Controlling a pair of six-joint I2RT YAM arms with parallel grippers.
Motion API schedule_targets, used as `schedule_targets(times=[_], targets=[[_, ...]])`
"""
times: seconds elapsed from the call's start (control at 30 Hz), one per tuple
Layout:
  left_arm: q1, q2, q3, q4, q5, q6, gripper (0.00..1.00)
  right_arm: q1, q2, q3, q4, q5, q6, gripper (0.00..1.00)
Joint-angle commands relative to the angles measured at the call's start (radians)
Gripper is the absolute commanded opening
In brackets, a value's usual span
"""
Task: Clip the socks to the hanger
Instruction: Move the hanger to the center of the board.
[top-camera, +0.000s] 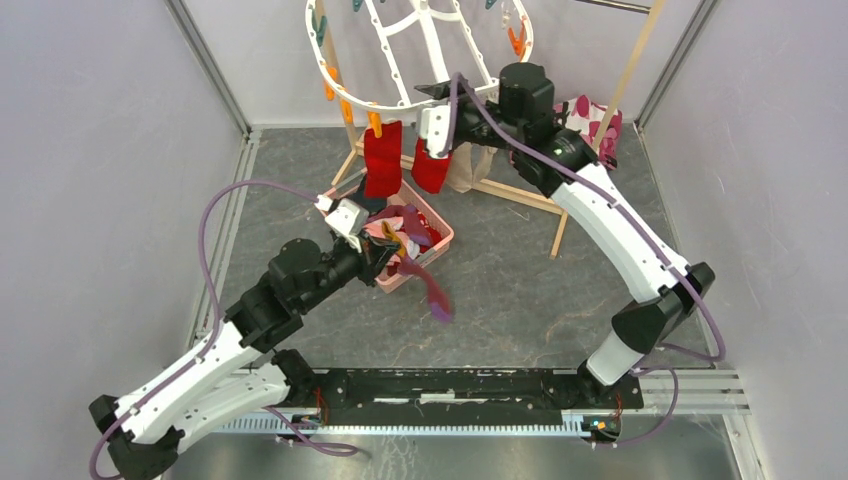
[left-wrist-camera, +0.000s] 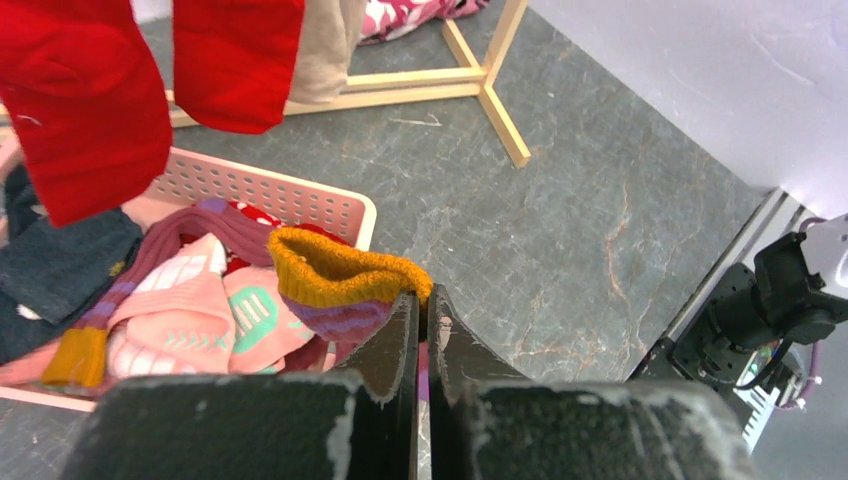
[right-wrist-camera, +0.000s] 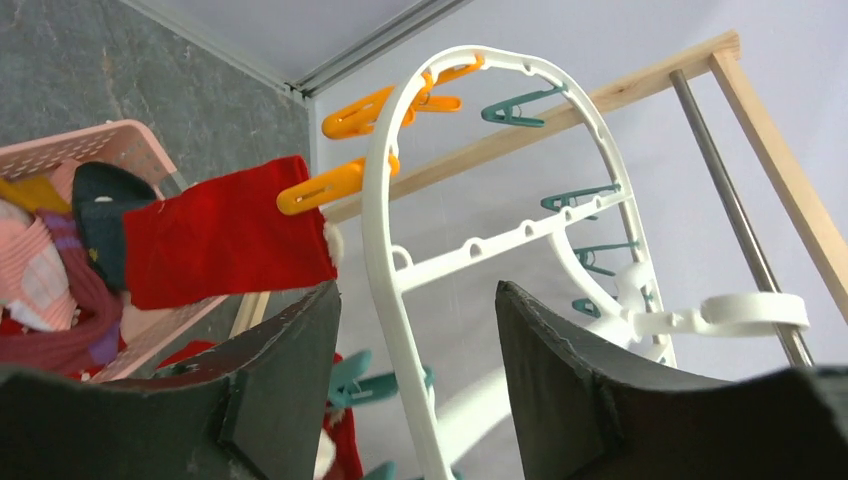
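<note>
Top external view gives us the key relation: the hanger (top-camera: 400, 104) hangs over the table's far edge, and the sock we carry sits well short of it, nearer the table's middle. The left gripper (top-camera: 388, 248) is pressed together on the purple sock (top-camera: 428, 285) at its mustard cuff (left-wrist-camera: 340, 280). Left wrist view confirms it: fingertips closed, cuff bunched just ahead of them. From that pinch the hanger lies up and away, toward the far edge and a bit to the right. So the L arm has the load but the longer reach, and the R arm is the one at the frame.

Sock's long axis: cuff at the pinch, body trailing toward the table's near edge and to the right, toe end last, past the near-right corner of the pink basket (top-camera: 448, 235). We can't tell if the toe touches the table. The cuff end faces the hanger side, which in our judgement suits a peg.

Right wrist view: the right gripper (right-wrist-camera: 415, 300) stands spread, one jaw either side of the hanger's white rim w/ a gap on both sides, pinching nothing. Two red socks (top-camera: 382, 165) already hang off the near rim, one on an orange peg (right-wrist-camera: 320, 185). Free orange and teal pegs (right-wrist-camera: 520, 105) sit farther round the rim. We reckon the next move is to raise the cuff to a free peg beside the red pair, w/ the R arm working the frame.
</note>
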Motion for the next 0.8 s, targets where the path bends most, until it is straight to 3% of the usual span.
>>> schedule_targets(times=[0.0,0.4,0.6,0.77], targets=[[-0.001,-0.053,0.025,-0.013,-0.051,0.015,0.02,0.034,0.050,0.059,0.104,0.135,0.069,0.64],[-0.002,-0.103,0.001,-0.019,-0.069,0.008,0.02,0.037,0.095,0.034,0.104,0.206,0.059,0.56],[-0.002,-0.110,-0.004,-0.019,-0.069,0.005,0.02,0.030,0.072,0.005,0.076,0.226,0.015,0.44],[-0.002,-0.106,-0.004,-0.016,-0.065,0.003,0.02,-0.005,0.049,-0.032,0.061,0.194,0.028,0.43]])
